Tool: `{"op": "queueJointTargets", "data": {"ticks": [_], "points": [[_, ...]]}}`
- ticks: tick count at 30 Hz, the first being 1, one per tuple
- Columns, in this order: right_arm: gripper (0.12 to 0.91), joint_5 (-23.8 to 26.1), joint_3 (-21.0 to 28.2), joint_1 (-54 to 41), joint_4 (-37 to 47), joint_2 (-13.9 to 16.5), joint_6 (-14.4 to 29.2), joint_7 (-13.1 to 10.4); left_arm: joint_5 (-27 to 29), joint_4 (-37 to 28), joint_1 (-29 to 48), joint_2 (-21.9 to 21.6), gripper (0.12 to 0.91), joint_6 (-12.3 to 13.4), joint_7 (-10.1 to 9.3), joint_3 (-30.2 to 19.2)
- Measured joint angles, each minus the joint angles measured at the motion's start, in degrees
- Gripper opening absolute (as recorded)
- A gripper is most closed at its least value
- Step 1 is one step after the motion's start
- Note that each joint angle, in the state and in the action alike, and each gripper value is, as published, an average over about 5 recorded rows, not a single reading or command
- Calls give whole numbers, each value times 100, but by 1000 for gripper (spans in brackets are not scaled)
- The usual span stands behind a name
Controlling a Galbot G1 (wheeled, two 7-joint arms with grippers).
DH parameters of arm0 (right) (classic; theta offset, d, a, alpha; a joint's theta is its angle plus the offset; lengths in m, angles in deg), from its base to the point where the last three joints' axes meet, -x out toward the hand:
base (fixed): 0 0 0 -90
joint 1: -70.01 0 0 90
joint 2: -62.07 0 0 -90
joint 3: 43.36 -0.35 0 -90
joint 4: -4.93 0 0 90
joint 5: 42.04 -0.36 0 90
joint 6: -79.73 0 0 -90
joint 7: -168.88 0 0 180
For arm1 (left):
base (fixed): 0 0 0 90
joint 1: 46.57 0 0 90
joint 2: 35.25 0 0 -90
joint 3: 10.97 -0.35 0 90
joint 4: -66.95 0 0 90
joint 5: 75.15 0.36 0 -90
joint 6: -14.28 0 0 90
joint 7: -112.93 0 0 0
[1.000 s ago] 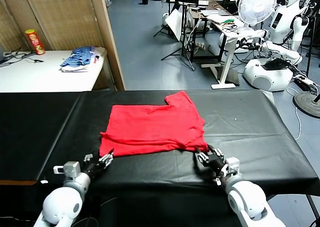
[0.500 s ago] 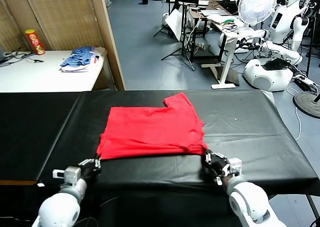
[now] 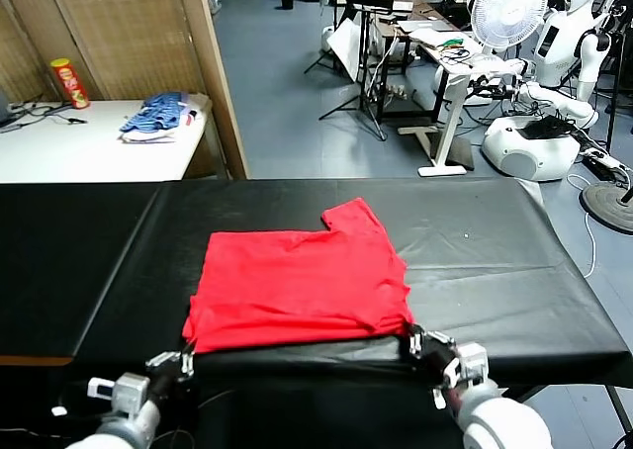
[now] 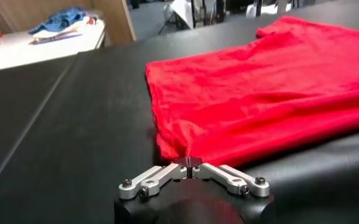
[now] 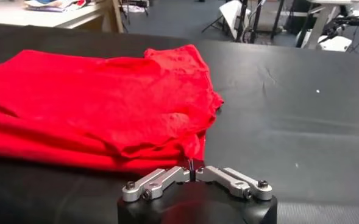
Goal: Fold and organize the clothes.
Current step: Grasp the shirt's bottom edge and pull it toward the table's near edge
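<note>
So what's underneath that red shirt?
The red shirt lies on a black table. It is folded over itself, so its lower layers and the cloth beneath stay covered; nothing else shows at its edges.

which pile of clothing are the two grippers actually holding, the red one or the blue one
The red T-shirt on the black table. The left gripper and right gripper pinch its near corners; the blue-and-white pile sits untouched on the white table behind.

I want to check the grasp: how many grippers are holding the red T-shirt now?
2. The left gripper pinches the red T-shirt at its near left corner; the right gripper pinches its near right corner.
</note>
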Motion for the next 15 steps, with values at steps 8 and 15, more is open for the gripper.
{"op": "queueJointTargets", "data": {"ticks": [8, 15], "points": [[494, -36, -150, 306, -348, 88, -235, 22, -4, 237, -213, -14, 371, -195, -106, 87], [789, -643, -552, 268, -806, 259, -251, 10, -334, 618, -290, -125, 729, -508, -274, 337]]}}
